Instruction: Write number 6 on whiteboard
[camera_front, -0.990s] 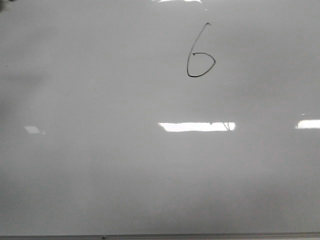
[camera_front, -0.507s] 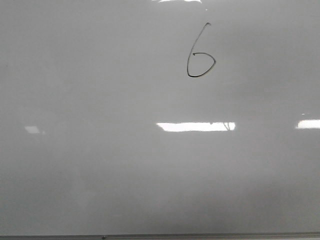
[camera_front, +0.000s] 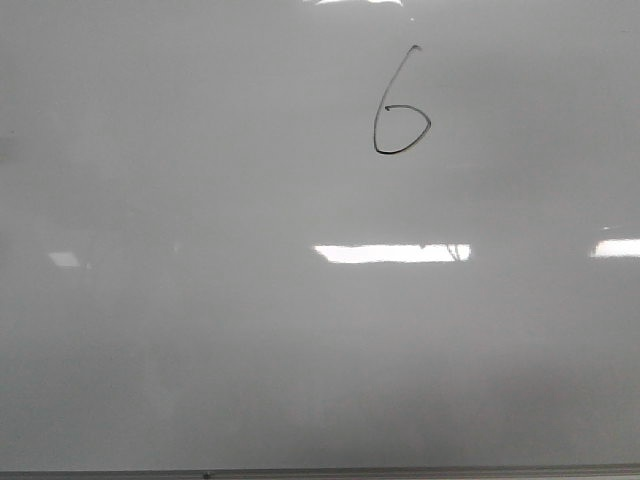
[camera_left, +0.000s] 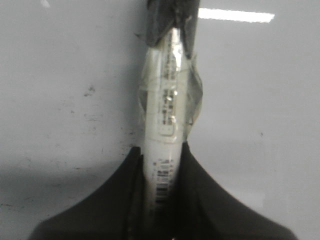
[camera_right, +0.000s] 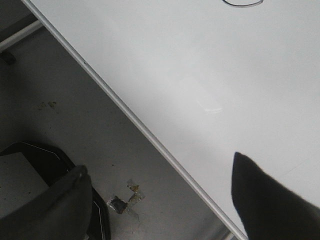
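Black hand-drawn number 6 (camera_front: 400, 105) complete on glossy grey-white whiteboard (camera_front: 200, 330). Your left pincer (camera_left: 162, 165) clamps taped white marker (camera_left: 167, 100); right pincer (camera_right: 160, 195) wide, empty. Next, judge: park marker.

The whiteboard (camera_front: 200, 350) fills the front view, glossy pale grey, with a thin metal edge strip (camera_front: 400, 471) along its near side. A thin black number 6 (camera_front: 400, 105) is drawn on it, long-stemmed with a pointed loop; no fingers are visible here.

dim, soft focus, glare on whiteboard (camera_front: 200, 330)
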